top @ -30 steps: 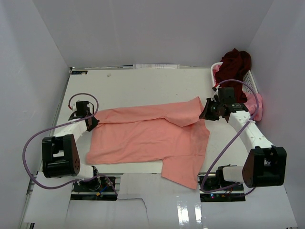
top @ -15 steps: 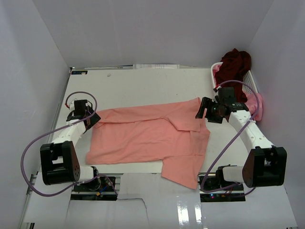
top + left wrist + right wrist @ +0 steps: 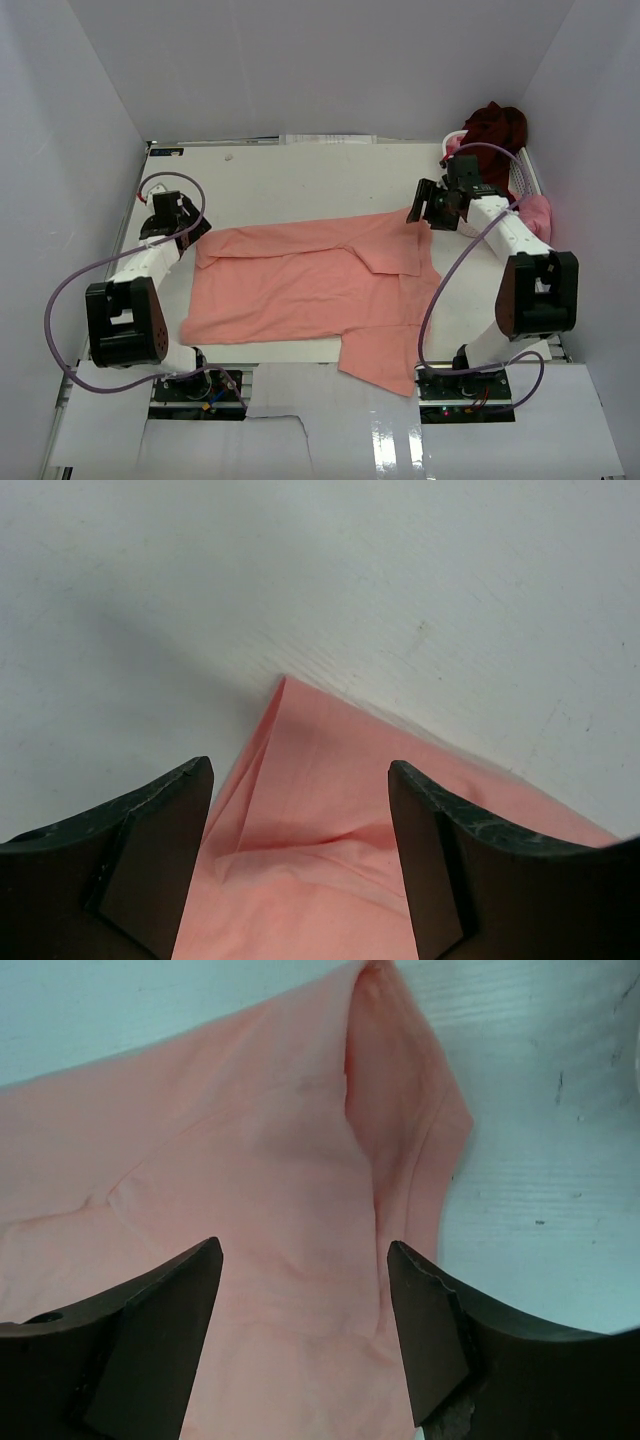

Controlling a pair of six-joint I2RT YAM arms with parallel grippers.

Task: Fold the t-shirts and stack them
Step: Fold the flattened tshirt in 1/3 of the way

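Note:
A salmon-pink t-shirt (image 3: 310, 290) lies spread flat on the white table, its far edge folded over toward the middle and one sleeve hanging past the front edge. My left gripper (image 3: 195, 228) hovers open over the shirt's far left corner (image 3: 300, 740), holding nothing. My right gripper (image 3: 420, 207) stands open above the far right corner (image 3: 400, 1110), which is doubled over on itself. A dark maroon t-shirt (image 3: 495, 125) is heaped on a white basket at the back right. A brighter pink t-shirt (image 3: 537, 213) hangs over the basket's near side.
The white slatted basket (image 3: 527, 172) stands against the right wall, just behind my right arm. Bare white tabletop (image 3: 300, 180) stretches behind the spread shirt. White walls close in the left, back and right sides.
Both grippers opened and let go of the salmon-pink shirt's far corners. The shirt's edge settled flat. Both grippers then drew back toward the far side, the right one farther.

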